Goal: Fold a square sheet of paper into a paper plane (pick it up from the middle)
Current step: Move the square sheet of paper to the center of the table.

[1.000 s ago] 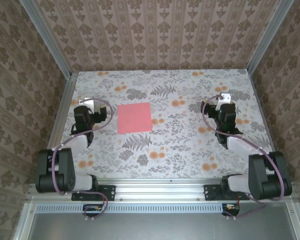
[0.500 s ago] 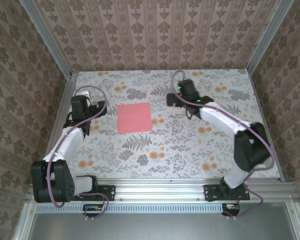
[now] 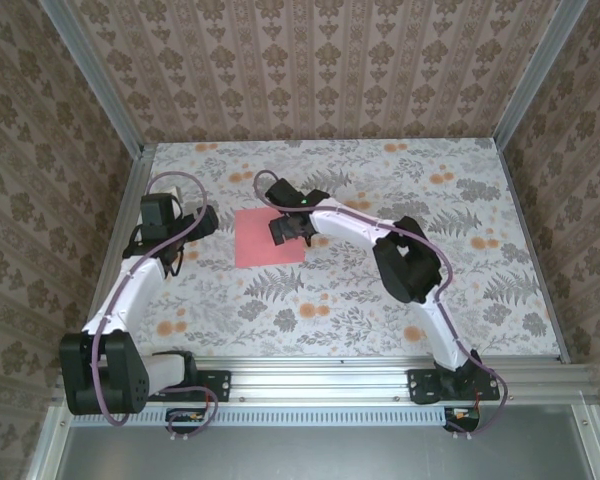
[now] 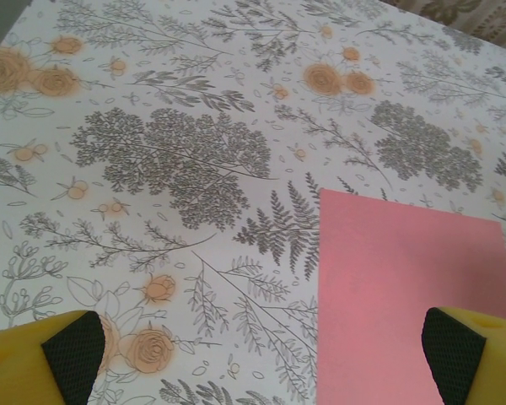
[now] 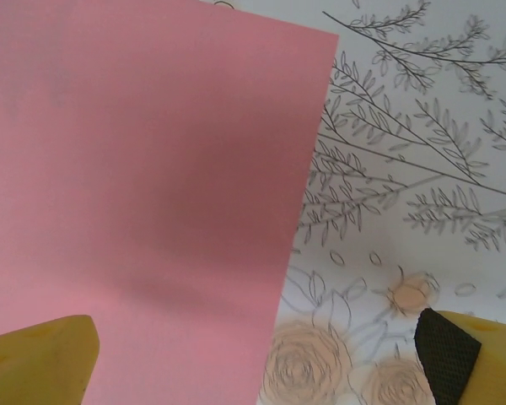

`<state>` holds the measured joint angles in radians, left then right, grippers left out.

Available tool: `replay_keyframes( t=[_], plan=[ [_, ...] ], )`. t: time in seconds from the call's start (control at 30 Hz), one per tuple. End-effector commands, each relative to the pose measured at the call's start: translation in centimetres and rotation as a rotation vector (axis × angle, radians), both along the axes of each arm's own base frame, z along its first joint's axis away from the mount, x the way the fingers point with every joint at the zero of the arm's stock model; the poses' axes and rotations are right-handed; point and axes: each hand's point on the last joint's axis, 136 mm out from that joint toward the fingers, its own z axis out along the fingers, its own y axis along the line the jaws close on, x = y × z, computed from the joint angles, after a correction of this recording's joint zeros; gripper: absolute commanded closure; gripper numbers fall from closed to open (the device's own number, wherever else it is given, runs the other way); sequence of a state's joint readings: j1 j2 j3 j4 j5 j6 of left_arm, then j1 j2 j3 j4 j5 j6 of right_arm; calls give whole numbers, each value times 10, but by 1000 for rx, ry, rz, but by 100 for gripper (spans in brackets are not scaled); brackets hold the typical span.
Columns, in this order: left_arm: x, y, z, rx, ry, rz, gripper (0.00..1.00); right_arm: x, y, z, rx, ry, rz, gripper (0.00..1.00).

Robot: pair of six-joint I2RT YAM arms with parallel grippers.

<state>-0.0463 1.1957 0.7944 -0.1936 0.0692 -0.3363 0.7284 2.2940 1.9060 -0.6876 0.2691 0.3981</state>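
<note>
The square sheet of paper [image 3: 260, 240] is pink-red and lies flat and unfolded on the floral table, left of centre. My right gripper [image 3: 288, 230] reaches across from the right and hovers open over the sheet's right edge. In the right wrist view the sheet [image 5: 143, 186] covers the left side, and its edge runs down between the wide-apart fingers [image 5: 42, 363]. My left gripper [image 3: 204, 220] stands open just left of the sheet. In the left wrist view the sheet [image 4: 405, 295] lies toward the right finger [image 4: 455, 354]. The paper plane is out of view.
The floral tablecloth [image 3: 380, 290] is flat all round the sheet. Patterned walls with aluminium posts [image 3: 100, 90] close in the left, back and right sides. A metal rail [image 3: 320, 365] runs along the near edge.
My right arm has swung from the table's right side, across the back, to the sheet's right edge. The left gripper has shifted slightly. The sheet has stayed in place.
</note>
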Motion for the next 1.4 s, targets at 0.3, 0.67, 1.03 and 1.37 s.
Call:
replay_keyframes(
  t=[0.3, 0.67, 1.03, 1.37],
  plan=[
    [-7, -8, -2, -8, 32, -58, 0, -10, -55, -38, -289, 171, 40, 1],
    [-6, -12, -9, -24, 54, -66, 0, -73, -154, -26, -333, 338, 92, 0],
    [6, -21, -14, -98, 94, -55, 0, -60, -155, 50, -204, 171, -46, 0],
    [2, -28, -30, -137, 143, -48, 0, -51, -77, 19, -1, 176, -267, 0]
  ],
)
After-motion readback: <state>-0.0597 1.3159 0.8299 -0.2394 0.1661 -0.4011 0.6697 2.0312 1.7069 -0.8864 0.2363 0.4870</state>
